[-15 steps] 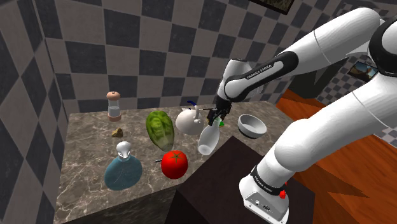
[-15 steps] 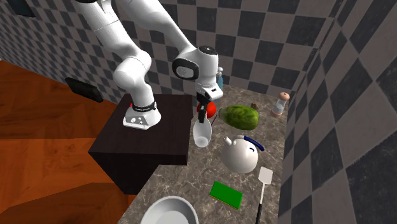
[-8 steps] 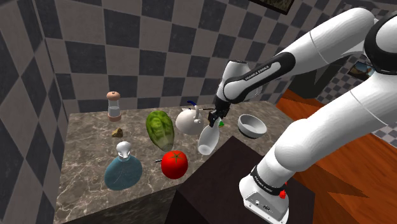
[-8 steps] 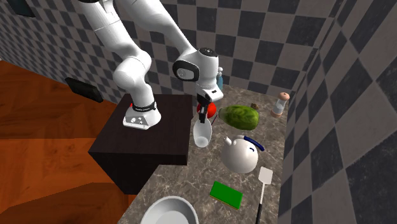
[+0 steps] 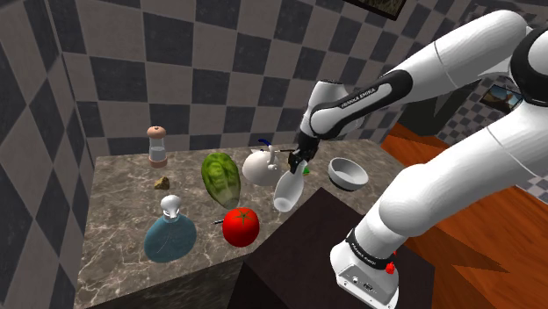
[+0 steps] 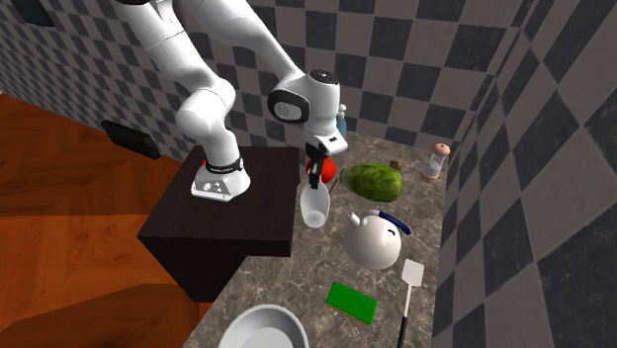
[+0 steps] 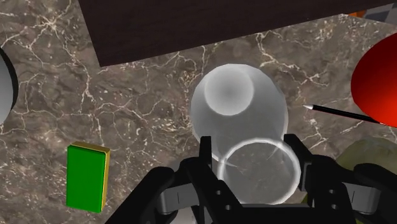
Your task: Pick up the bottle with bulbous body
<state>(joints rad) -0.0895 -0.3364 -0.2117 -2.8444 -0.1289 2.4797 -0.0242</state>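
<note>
Shoulder view: the gripper clasps the clear bottle by its neck, probably its narrowest part, so the round body hangs tilted over the counter edge; the arm reads FRANKA EMIKA. Second exterior view: the bottle is beside the stand. Wrist view: both fingers press the bottle's rim

Room corner. We see grey-and-black checkered walls closing the shoulder view from 9 to 1 o'clock, two of them meeting in a corner near 10 o'clock. A counter of brown marble with pale veins stands against them, its top extending toward 8 o'clock. A glossy orange-brown plank floor spreads at 3 to 4 o'clock. A dark framed panel hangs at 1 o'clock. In the second exterior view we find the floor at 9 o'clock and the walls from 11 to 3 o'clock. Lighting is soft and even.
</note>
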